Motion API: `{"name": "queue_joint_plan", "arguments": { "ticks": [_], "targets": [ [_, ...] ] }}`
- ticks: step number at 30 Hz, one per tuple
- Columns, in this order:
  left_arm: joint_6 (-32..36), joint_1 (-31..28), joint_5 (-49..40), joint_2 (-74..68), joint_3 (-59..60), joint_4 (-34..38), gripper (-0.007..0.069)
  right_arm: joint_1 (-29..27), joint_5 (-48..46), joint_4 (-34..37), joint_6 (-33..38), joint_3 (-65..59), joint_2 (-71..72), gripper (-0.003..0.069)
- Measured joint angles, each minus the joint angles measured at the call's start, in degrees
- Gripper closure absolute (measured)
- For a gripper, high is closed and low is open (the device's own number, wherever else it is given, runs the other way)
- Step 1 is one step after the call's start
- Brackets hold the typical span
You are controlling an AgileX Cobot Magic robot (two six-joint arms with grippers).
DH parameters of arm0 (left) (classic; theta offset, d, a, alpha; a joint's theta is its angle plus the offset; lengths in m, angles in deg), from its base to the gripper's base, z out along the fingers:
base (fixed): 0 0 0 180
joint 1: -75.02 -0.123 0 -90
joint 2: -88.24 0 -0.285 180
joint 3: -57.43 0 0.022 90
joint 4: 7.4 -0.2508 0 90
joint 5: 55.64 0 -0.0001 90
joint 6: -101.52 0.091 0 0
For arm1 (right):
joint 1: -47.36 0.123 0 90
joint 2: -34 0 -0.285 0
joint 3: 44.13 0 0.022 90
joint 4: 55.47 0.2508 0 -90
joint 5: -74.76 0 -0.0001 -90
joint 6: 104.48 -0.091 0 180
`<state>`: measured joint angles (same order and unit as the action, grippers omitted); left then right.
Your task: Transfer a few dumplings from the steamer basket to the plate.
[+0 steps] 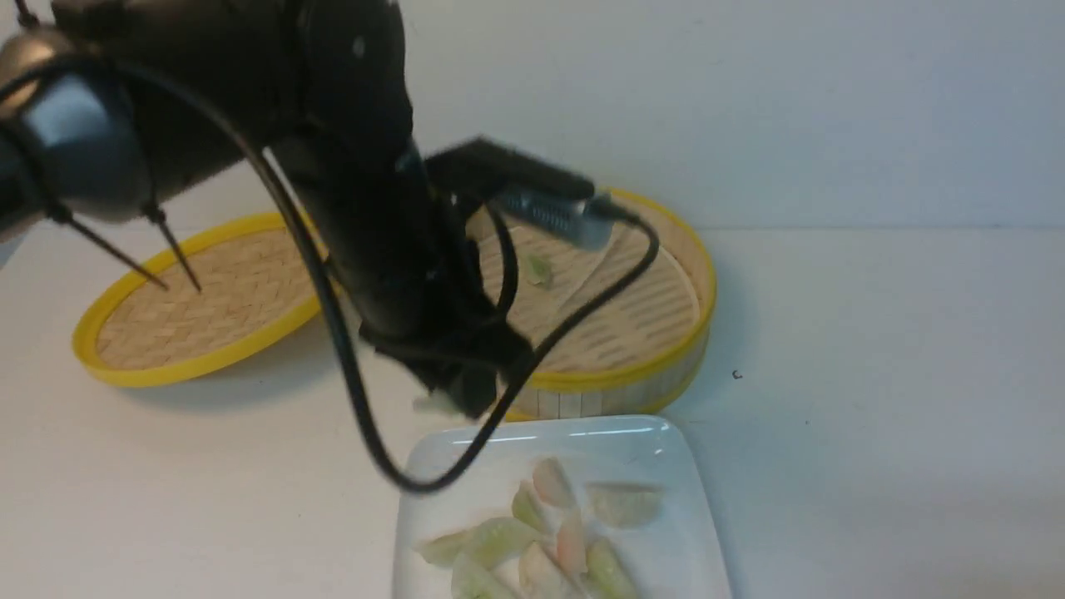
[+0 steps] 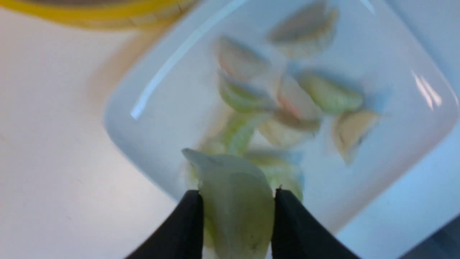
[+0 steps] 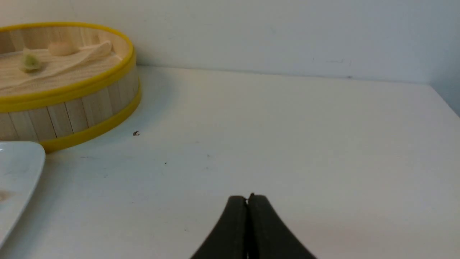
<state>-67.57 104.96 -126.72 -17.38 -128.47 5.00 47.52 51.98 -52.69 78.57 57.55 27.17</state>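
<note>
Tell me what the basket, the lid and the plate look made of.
Steamer basket: bamboo or pale wood, seemingly; upright slats show, with painted-looking yellow rims. Lid: woven bamboo strips, matte, herringbone pattern. Plate: glazed ceramic or perhaps melamine; glossy white with sharp light reflections.

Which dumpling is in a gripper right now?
The pale green dumpling pinched in the left gripper; the other dumplings lie loose on the plate or in the steamer basket.

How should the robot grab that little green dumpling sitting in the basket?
Probably from straight above, pinching across its plump middle: the green dumpling lies low on the floor of the basket, and the upright walls block any sideways approach.
</note>
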Motion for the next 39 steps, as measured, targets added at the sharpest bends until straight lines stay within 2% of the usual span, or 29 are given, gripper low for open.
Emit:
{"name": "queue_joint_plan", "arguments": {
  "ticks": [6,12,16,22,25,28,31,32,34,36,39],
  "targets": [
    [3.4,0.0,7.7,-1.7,8.8,3.7,0.0406,0.0,0.0,0.0,0.0,0.0,0.0,0.0673],
    [6.7,0.0,14.2,-6.0,9.0,3.9,0.0398,0.0,0.0,0.0,0.0,0.0,0.0,0.0673],
    [8.2,0.0,19.3,-9.7,9.0,3.5,0.0305,0.0,0.0,0.0,0.0,0.0,0.0,0.0673],
    [8.3,0.0,22.0,-10.7,8.8,1.4,0.0174,0.0,0.0,0.0,0.0,0.0,0.0,0.0673],
    [8.1,0.0,20.4,-10.7,6.9,1.3,0.0165,0.0,0.0,0.0,0.0,0.0,0.0,0.0673],
    [6.9,0.0,18.3,-10.7,4.5,1.3,0.0202,0.0,0.0,0.0,0.0,0.0,0.0,0.0673],
    [3.6,0.0,16.0,-8.5,1.3,1.2,0.0362,0.0,0.0,0.0,0.0,0.0,0.0,0.0673],
    [3.3,0.0,15.9,-7.7,1.0,1.2,0.0387,0.0,0.0,0.0,0.0,0.0,0.0,0.0673],
    [2.6,0.0,16.4,-2.7,0.1,1.1,0.0559,0.0,0.0,0.0,0.0,0.0,0.0,0.0673],
    [2.4,0.0,17.0,1.5,0.0,1.1,0.0605,0.0,0.0,0.0,0.0,0.0,0.0,0.0673],
    [2.2,0.0,17.8,8.1,-0.1,1.1,0.0627,0.0,0.0,0.0,0.0,0.0,0.0,0.0673]
  ]
}}
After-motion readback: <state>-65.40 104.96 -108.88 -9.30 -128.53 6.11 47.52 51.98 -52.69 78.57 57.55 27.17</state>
